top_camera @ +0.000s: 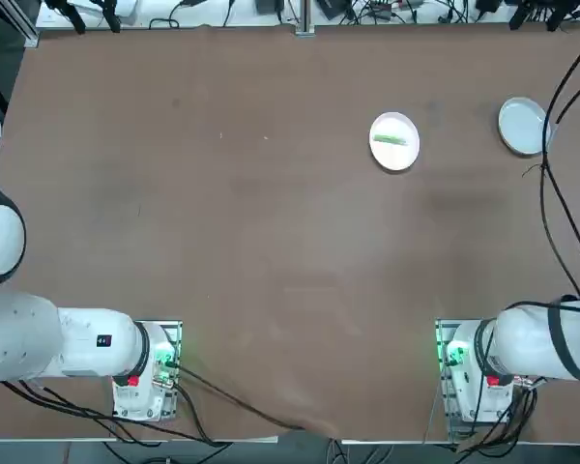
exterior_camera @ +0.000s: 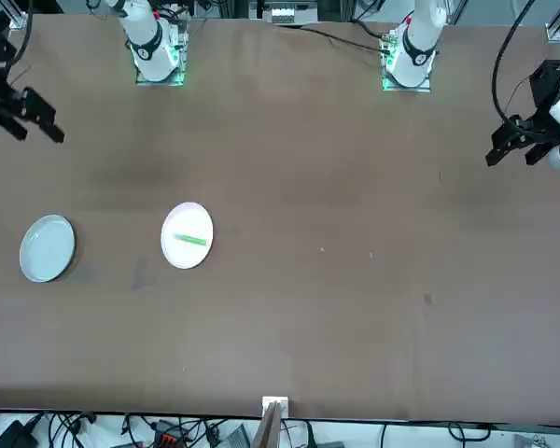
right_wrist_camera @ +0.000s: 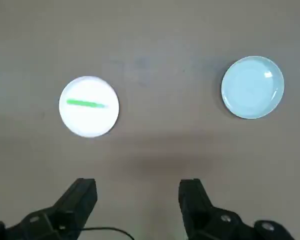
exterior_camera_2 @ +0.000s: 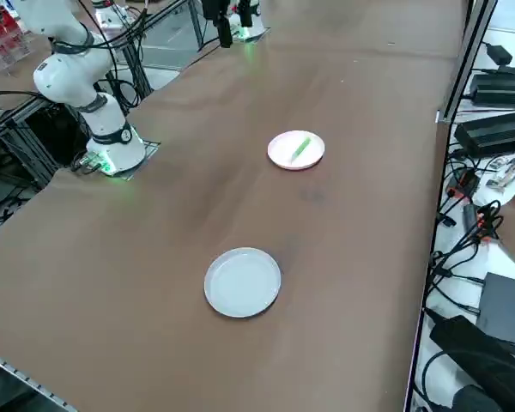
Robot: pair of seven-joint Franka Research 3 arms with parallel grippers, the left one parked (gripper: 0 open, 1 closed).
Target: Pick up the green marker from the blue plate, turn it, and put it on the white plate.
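Observation:
The green marker lies flat across the middle of the white plate, in the right half of the table. The blue plate sits empty further right, near the table's right edge. In the wrist view my right gripper hangs high above the table, open with nothing between its fingers. That view shows the marker on the white plate and the bare blue plate a plate-width or more apart. In the front view the gripper is raised at the far left, well away from both plates.
My right arm's base stands at the near edge, with black cables hanging over the table's right side. Power supplies and cables lie beyond the table's far edge. The brown tabletop stretches wide to the left of the plates.

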